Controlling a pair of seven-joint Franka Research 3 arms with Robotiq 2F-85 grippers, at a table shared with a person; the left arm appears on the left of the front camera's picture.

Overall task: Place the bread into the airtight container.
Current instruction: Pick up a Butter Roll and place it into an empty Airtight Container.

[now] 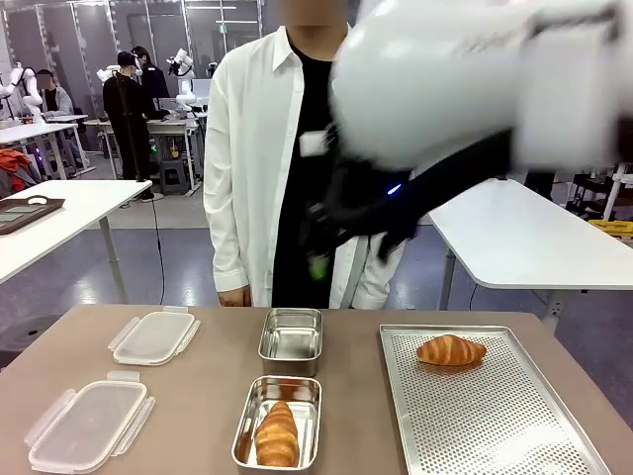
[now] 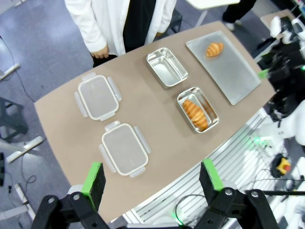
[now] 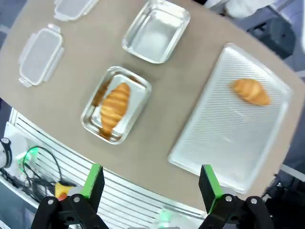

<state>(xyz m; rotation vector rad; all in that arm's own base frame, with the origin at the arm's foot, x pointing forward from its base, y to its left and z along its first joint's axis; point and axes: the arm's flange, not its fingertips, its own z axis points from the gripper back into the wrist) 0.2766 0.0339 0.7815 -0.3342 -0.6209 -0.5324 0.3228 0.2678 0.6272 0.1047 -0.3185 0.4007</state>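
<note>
One croissant (image 3: 113,107) already lies in the steel container (image 3: 86,118) at centre left, and the bread (image 3: 251,91) sits upper right on the perforated tray (image 3: 224,140), but no reach for it seems in hand. The right gripper (image 3: 151,185) and left gripper (image 2: 152,179) hang high, fingers apart, empty. The next move draws the right gripper back, away from the table, leaving the bread on the tray. The left wrist view gives both lids (image 2: 97,97) whole; the right wrist view crops one

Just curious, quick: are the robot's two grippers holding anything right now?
Left gripper: open, holding nothing.
Right gripper: open, holding nothing.
</note>
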